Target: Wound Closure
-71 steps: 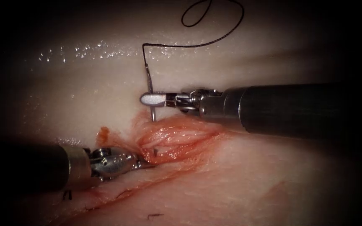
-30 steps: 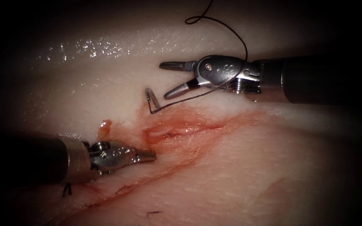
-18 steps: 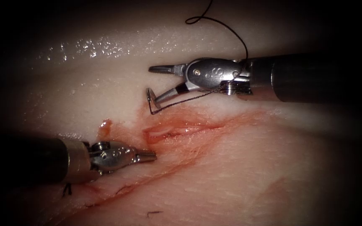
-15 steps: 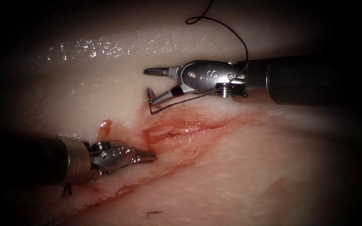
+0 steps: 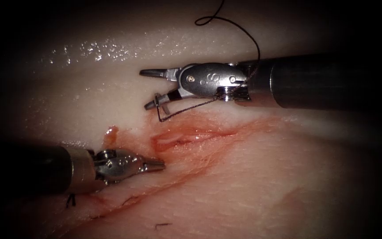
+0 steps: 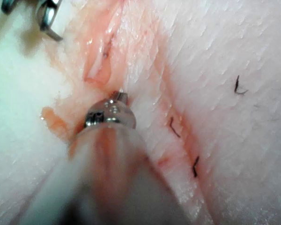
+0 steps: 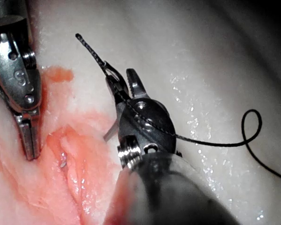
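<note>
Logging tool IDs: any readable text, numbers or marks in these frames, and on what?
"S" (could be "8"): a single stamped character on the wrist body of the right tool, endoscope view.
A similar character can be read on the body of the left tool, right wrist view.
Right tool open at the needle, holding nothing; left tool shut, empty. The needle stands in the tissue.

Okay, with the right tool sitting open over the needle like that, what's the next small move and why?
Probably close the right tool on the needle. It is open, straddling the needle's free end, which stands out of the tissue just above the cut, thread trailing. The left tool is shut, holding nothing.
</note>
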Controlling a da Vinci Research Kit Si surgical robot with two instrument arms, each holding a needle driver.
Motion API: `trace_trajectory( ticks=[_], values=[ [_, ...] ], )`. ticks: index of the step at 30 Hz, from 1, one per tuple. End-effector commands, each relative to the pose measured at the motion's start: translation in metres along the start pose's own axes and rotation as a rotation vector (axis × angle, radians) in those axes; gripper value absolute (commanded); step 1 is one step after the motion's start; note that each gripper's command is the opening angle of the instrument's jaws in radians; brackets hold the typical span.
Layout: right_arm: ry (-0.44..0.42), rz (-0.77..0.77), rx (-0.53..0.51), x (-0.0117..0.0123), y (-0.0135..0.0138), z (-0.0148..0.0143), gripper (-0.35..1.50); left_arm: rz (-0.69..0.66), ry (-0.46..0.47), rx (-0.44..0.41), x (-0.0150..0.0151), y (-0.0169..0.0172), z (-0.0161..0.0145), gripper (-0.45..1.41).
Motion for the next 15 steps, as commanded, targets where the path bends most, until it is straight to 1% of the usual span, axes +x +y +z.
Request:
trace_trajectory(
  ticks=[1,5,6,9,11,15],
  values=[
    [-0.001,0.015,-0.02,0.0,0.0012,0.0004,-0.35,0.0,0.001,-0.001,-0.0001,0.0001,0.0008,-0.45],
    [-0.023,0.075,-0.066,-0.0004,0.0022,-0.0001,-0.35,0.0,0.001,-0.001,-0.0001,0.0001,0.0008,-0.45],
    [-0.017,0.117,-0.08,-0.0006,0.0024,-0.0001,-0.35,0.0,0.001,-0.001,-0.0001,0.0001,0.0008,-0.45],
    [-0.014,0.198,-0.1,-0.0011,0.0022,0.0002,-0.35,0.0,0.001,-0.001,-0.0001,0.0001,0.0008,-0.45],
    [-0.014,0.209,-0.102,-0.0012,0.0021,0.0003,-0.35,0.0,0.001,-0.001,-0.0001,0.0001,0.0008,-0.45],
    [-0.012,0.333,-0.135,-0.0016,0.0026,0.0002,-0.35,0.0,0.001,-0.001,0.0,0.0002,0.0008,-0.45]
  ],
)
